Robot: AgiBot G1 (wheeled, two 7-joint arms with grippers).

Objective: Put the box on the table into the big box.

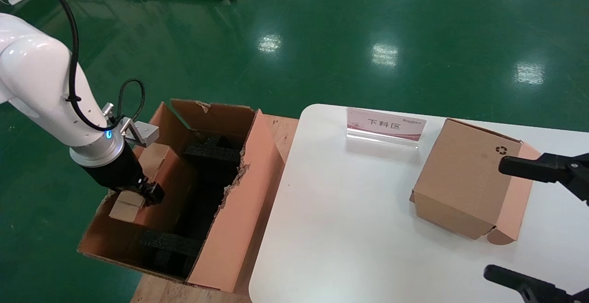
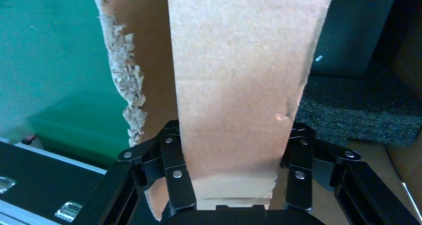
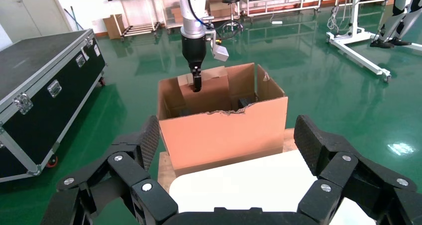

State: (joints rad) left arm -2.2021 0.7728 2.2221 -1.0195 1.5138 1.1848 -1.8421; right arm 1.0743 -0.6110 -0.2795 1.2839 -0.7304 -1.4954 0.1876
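Left claw [image 1: 146, 194] points downward, fingers clamped on a load; right claw [image 1: 536, 222] (parked low) gapes wide.

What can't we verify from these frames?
- Head view: whether the box rests on anything inside the big box; the left gripper covers its middle.
- Left wrist view: the box's far end, cut off by the frame edge.
- Right wrist view: the big box's floor, hidden by its front wall.

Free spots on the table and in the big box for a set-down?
On the table, the bare stretch between its left edge and the recycling-symbol box, nearer than the sign. The big box is crowded: foam blocks, and the left gripper holding the box at its left wall.
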